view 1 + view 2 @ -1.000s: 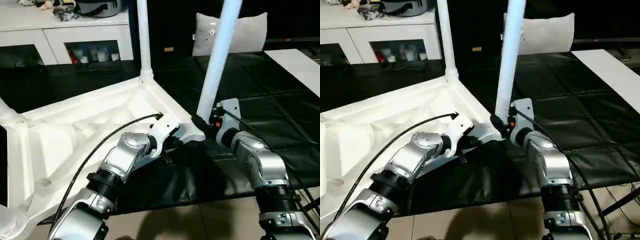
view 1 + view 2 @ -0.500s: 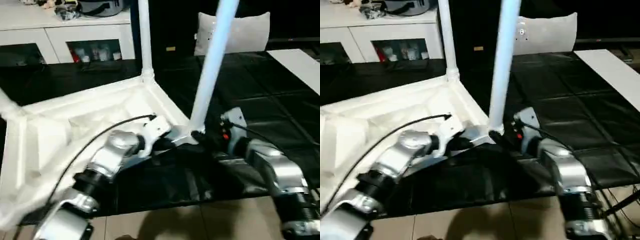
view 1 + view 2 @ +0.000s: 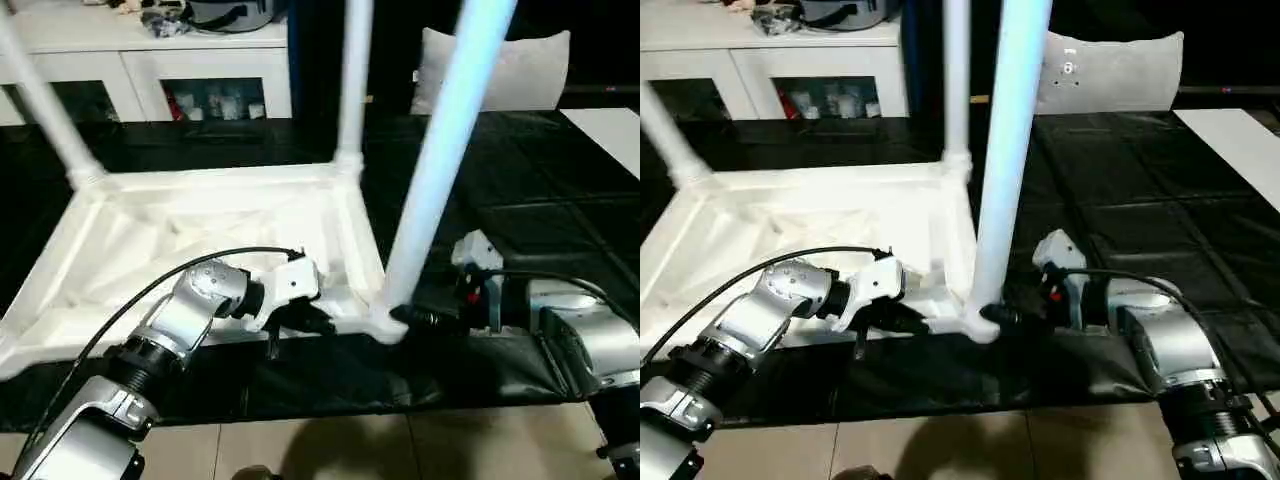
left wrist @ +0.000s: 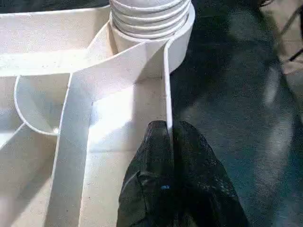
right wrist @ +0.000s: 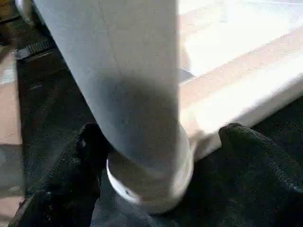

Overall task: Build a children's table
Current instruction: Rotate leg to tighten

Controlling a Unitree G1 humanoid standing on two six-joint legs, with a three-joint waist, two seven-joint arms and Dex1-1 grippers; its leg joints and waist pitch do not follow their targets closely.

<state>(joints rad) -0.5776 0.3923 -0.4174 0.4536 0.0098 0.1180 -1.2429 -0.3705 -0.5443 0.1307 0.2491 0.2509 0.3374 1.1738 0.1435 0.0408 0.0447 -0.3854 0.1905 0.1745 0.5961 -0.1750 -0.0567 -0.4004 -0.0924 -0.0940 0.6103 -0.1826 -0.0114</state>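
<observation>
White plastic children's table point(image 3: 200, 225) lies inverted, legs upright | nearest leg point(image 3: 440, 160) tilted right | left hand point(image 4: 168, 156) pinched on table rim | right hand point(image 5: 156, 156) wide around leg base

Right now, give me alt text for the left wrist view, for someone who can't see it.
The left gripper's two black fingers are shut on the thin white side wall of the upside-down children's table. Just beyond, a ribbed white leg sits in the round corner socket, with a dark floor mat alongside.
</observation>
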